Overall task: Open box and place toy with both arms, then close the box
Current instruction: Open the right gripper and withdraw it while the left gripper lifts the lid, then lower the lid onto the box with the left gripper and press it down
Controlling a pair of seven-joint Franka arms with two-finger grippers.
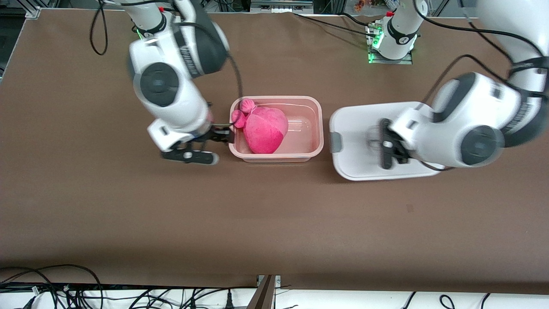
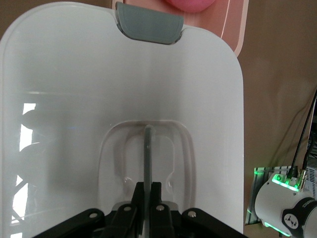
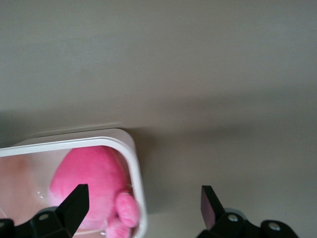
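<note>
Toy (image 1: 266, 130) lies in the open box (image 1: 315, 128); left tool (image 2: 146, 198) clamps the lid (image 1: 364, 128) handle for closing, right tool (image 3: 143, 208) gapes empty above the box's end

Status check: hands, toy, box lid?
Left hand shut on lid handle, lid beside box. Right hand open by the box's rim. Toy in box. No obstruction.

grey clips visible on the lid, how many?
1. One grey clip sits on the lid edge facing the box. A clip at the lid's other end, if any, would be hidden under the left arm.
</note>
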